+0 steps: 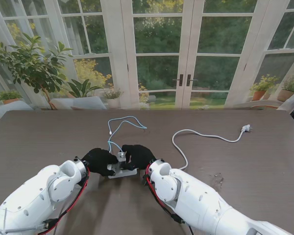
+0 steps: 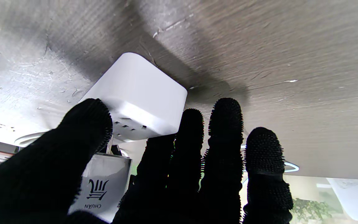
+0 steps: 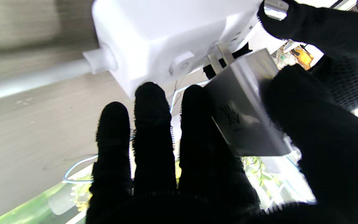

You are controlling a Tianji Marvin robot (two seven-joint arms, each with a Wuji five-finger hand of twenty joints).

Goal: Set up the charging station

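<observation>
A white power strip (image 1: 123,173) lies on the dark table (image 1: 49,137) between my two black-gloved hands. My left hand (image 1: 99,161) is shut on it: in the left wrist view the thumb (image 2: 85,124) presses one side of the power strip (image 2: 135,96) and the other fingers the opposite side. My right hand (image 1: 137,155) is shut on a grey charger (image 1: 121,157) and holds it at the strip's socket face. In the right wrist view the charger (image 3: 244,118) shows its metal prongs (image 3: 219,57) at the power strip (image 3: 166,31). Whether the tips are in the slots I cannot tell.
A thin blue cable (image 1: 118,126) runs from the charger away from me across the table. The strip's white cord (image 1: 186,134) loops to the right and ends in a plug (image 1: 245,128). Windows, doors and potted plants stand beyond the far table edge.
</observation>
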